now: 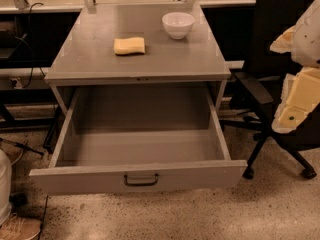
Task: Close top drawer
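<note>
Close at the right edge hangs the pale gripper, in front of a black office chair and to the right of the top drawer; whether it is spread or closed I cannot tell. The drawer stands pulled far out of the grey cabinet, its dark handle centred on the front panel. On the cabinet top sit a yellow sponge and a white bowl, apart from each other.

Grey top drawer, dark handle; yellow sponge; white bowl; cream pincer at right edge.
</note>
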`<move>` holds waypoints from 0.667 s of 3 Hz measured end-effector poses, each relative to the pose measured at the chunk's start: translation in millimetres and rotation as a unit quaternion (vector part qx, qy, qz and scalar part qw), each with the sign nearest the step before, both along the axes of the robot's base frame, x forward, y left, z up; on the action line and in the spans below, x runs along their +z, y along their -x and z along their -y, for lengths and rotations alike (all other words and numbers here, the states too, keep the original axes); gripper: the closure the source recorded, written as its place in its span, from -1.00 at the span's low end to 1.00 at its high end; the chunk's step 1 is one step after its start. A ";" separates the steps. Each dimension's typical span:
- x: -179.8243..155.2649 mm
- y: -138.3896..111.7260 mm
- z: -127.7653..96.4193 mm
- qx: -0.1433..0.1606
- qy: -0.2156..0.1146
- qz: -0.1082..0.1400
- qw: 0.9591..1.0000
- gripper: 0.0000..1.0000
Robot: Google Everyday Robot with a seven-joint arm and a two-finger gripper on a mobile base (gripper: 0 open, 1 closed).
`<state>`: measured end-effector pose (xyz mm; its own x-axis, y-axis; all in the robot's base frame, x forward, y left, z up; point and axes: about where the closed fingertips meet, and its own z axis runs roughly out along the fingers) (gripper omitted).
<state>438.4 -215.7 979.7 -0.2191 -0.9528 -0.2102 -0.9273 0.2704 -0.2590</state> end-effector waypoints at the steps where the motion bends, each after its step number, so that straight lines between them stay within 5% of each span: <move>1: -0.4 0.3 -1.0 0.000 0.000 0.000 1.000 -1.00; 2: -33.5 6.1 -14.1 -0.004 -0.004 -0.038 0.999 -1.00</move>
<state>432.3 -201.6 946.3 -0.2416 -0.9495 -0.2002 -0.9424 0.2788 -0.1850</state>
